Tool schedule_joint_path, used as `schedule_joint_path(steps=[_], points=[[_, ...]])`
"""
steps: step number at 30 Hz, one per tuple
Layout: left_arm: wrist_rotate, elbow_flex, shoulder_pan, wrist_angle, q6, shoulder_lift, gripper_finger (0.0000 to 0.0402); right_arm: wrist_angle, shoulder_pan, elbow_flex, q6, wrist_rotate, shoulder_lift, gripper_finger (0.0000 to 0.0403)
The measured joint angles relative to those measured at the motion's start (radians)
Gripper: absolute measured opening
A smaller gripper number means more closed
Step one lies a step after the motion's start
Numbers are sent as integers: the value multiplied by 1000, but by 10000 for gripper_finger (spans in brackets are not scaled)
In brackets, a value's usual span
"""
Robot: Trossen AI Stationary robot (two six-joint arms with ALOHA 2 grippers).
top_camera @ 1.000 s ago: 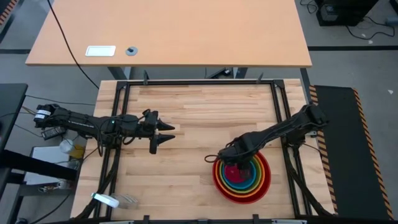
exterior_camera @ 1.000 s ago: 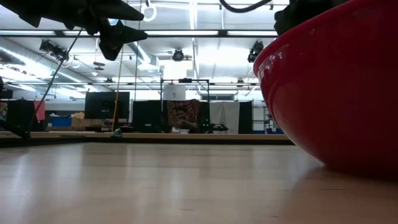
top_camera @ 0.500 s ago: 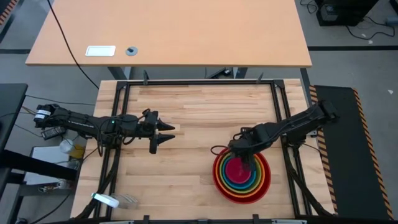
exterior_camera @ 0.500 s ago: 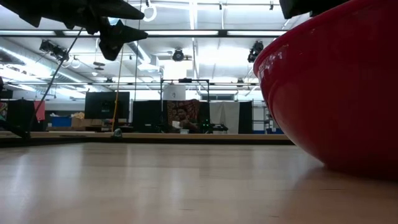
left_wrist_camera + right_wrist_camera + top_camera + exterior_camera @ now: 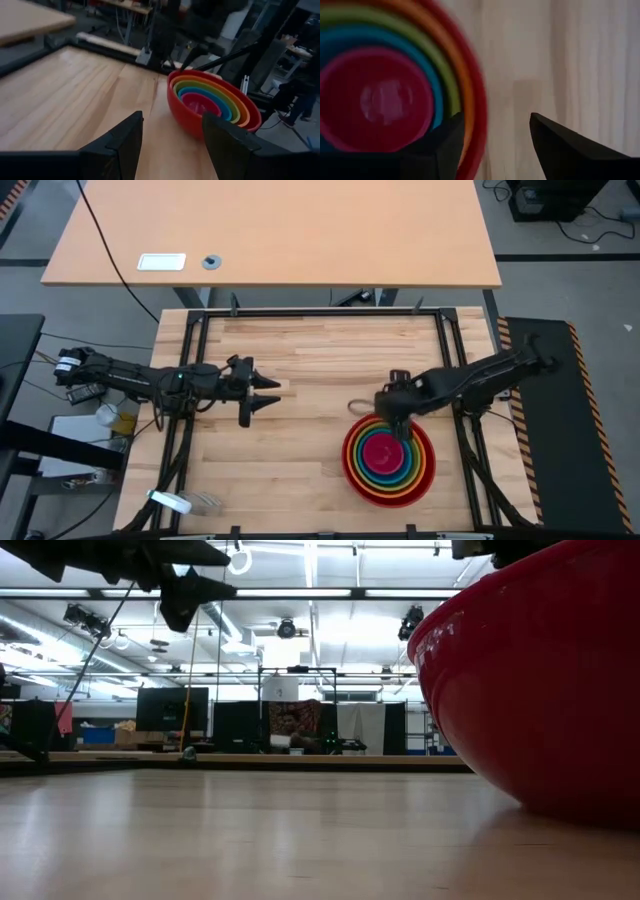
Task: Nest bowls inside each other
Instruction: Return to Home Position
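Though low view shows one, bowls (image 5: pixel 390 466) sit nested; left pincer (image 5: pixel 172 117), right pincer (image 5: pixel 496 118) open.

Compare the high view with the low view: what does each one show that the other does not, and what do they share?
Only the high view shows the smaller bowls nested inside, pink innermost, and the whole right gripper over them. Only the low view shows the room behind the table. Both show the red bowl and the open left gripper, held above the table.
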Motion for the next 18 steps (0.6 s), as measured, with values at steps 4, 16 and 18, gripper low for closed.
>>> schedule_joint_path(steps=[4,16,18], points=[[0,0,-3,-1,72,-46,206,233,-31,-126,0,14,-158,215],[0,-70,2,105,268,-145,205,1148,-119,-621,-192,-26,-598,195],[0,-91,11,119,265,-160,205,1265,-144,-682,-242,-31,-680,193]])
